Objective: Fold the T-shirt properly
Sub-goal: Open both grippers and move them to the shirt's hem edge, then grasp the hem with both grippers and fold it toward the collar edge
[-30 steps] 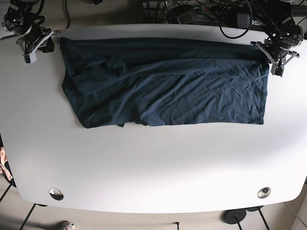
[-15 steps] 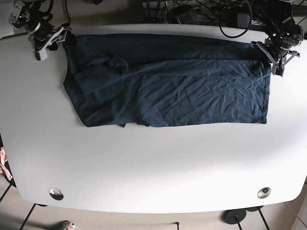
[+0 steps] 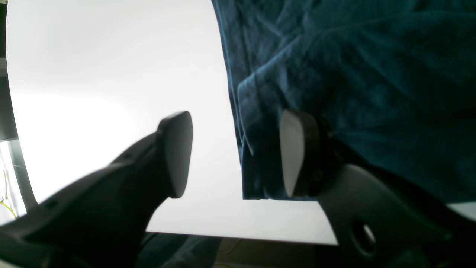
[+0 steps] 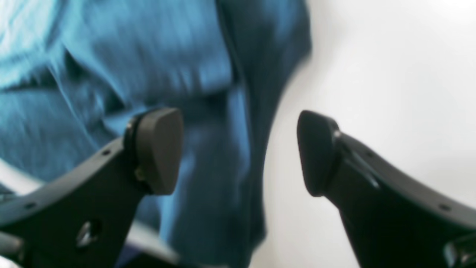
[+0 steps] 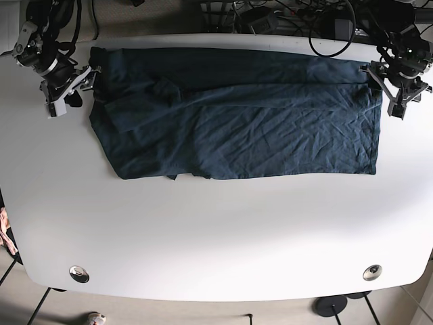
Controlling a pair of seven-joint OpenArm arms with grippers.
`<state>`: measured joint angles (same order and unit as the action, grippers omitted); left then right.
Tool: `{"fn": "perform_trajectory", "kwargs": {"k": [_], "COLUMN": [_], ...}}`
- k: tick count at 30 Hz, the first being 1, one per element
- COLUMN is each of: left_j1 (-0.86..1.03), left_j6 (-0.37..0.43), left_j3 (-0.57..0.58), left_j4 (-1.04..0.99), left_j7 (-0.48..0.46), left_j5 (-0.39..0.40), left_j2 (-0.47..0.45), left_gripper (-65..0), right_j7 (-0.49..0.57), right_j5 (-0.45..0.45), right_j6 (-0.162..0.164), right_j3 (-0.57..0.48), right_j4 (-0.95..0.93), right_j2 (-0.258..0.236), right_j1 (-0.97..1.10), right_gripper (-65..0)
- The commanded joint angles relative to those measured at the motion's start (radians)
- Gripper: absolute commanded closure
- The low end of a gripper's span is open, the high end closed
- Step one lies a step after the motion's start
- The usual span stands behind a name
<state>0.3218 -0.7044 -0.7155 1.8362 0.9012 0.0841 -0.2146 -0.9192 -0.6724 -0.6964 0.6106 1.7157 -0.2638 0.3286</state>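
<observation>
On the far half of the white table point(image 5: 216, 230) lies the dark blue T-shirt point(image 5: 237, 122), spread wide from left to right, wrinkled, with an upper layer folded over along its far edge and a sleeve bunched toward the far left. At the shirt's far right corner, the left hand point(image 5: 398, 91) hovers with its jaws spread wide; in the left wrist view one finger point(image 3: 297, 152) sits over the cloth near the hem corner while the other finger point(image 3: 176, 152) stands over bare table, and the shirt's edge point(image 3: 241, 149) runs between them, not pinched. At the shirt's left edge, the right hand point(image 5: 67, 91) is likewise spread wide; the right wrist view, somewhat blurred, shows one finger point(image 4: 158, 149) above the fabric point(image 4: 148, 74) and the other finger point(image 4: 316, 152) above the table, the shirt's side edge falling in the gap between. Cables point(image 5: 325, 20) lie beyond the table's far edge.
</observation>
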Motion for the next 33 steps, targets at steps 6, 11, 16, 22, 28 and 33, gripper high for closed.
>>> {"fn": "perform_trajectory", "kwargs": {"k": [6,11,16,22,28,33], "left_j1": [-0.284,-0.405,-0.421,-0.419,-0.451,-0.567], "left_j6": [0.006,0.006,0.024,0.024,0.137,0.246], "left_j3": [0.049,0.067,0.087,0.089,0.090,0.095], "left_j4": [-0.096,-0.217,-0.223,-0.224,-0.315,-0.570], "left_j7": [-0.020,-0.021,-0.023,-0.040,-0.158,-0.198], "left_j5": [0.000,0.000,0.000,0.000,-0.065,-0.089], "left_j2": [-0.036,-0.049,-0.049,-0.049,-0.049,-0.111], "left_gripper": [-34.6,-34.4,-34.4,-34.6,-35.0,-43.5], "right_j7": [0.021,0.110,0.254,0.311,0.348,0.361], "right_j5": [-0.016,0.116,0.254,0.313,0.316,0.316], "right_j6": [-0.002,0.024,0.014,0.013,0.017,0.022], "right_j3": [-0.165,-0.281,-0.347,-0.352,-0.352,-0.352], "right_j4": [-0.179,-0.382,-0.642,-0.742,-0.748,-0.748], "right_j2": [-0.056,-0.053,-0.038,-0.009,0.013,0.011], "right_j1": [-0.306,-0.523,-0.670,-0.692,-0.662,-0.661], "right_gripper": [-45.8,-45.8,-45.8,-45.8,-29.5,-4.8]}}
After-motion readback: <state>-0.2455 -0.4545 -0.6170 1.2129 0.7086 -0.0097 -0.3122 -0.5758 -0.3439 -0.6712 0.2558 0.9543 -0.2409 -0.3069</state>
